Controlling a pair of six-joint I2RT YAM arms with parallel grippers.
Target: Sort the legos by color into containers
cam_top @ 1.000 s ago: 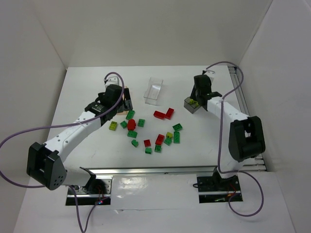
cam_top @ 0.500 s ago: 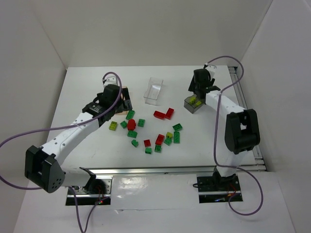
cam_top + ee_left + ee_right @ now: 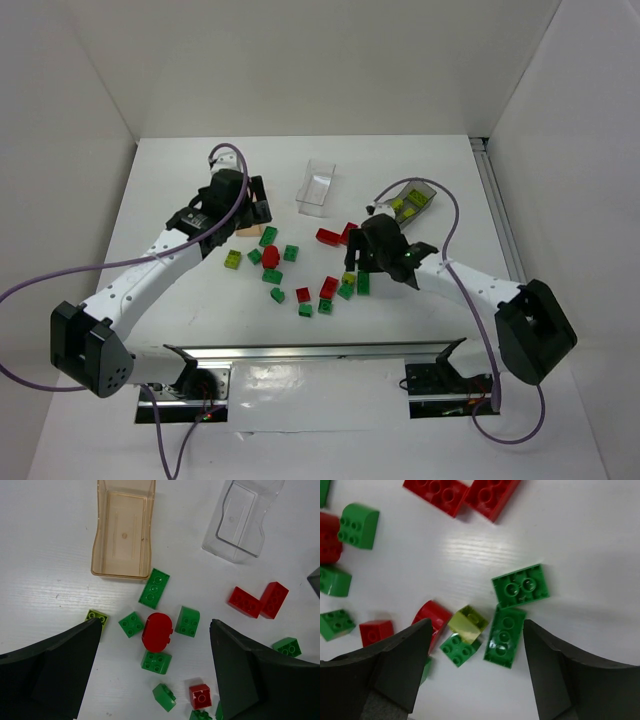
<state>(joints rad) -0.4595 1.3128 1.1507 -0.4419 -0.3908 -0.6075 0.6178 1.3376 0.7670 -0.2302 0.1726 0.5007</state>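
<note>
Lying on the white bench [image 3: 450,150]: the toy bricks [image 3: 303,295], small studded plastic pieces in red, green and yellow-green, scattered in the middle between the two arms.
Red pieces: a rounded red brick [image 3: 157,631] ringed by green ones; a pair of red bricks [image 3: 257,600], rectangular and touching in an L, near the clear box.
Green pieces: a long green brick [image 3: 154,588], tilted, just beside the tan box's near rim; a curved-top green brick [image 3: 187,621] just right of the rounded red one.
Yellow-green pieces: a smooth yellow-green wedge [image 3: 468,624] touching a small green square brick [image 3: 460,650] and a long green plate [image 3: 505,636]; a studded yellow-green brick [image 3: 96,617] at the left finger's edge.
Tan translucent box [image 3: 122,530]: rectangular and open-topped, its bare floor showing; it lies at the far left of the scatter.
Clear plastic box [image 3: 242,515]: colourless, its bare floor showing; it lies apart to the right of the tan box.
Dark smoky box [image 3: 425,190]: lies tilted at the far right and holds yellow-green bricks [image 3: 404,208].
Left tool [image 3: 155,630]: fingers spread wide, pinching nothing, hovering above the tan box.
Right tool [image 3: 477,630]: fingers spread wide, pinching nothing, above the yellow-green wedge.
</note>
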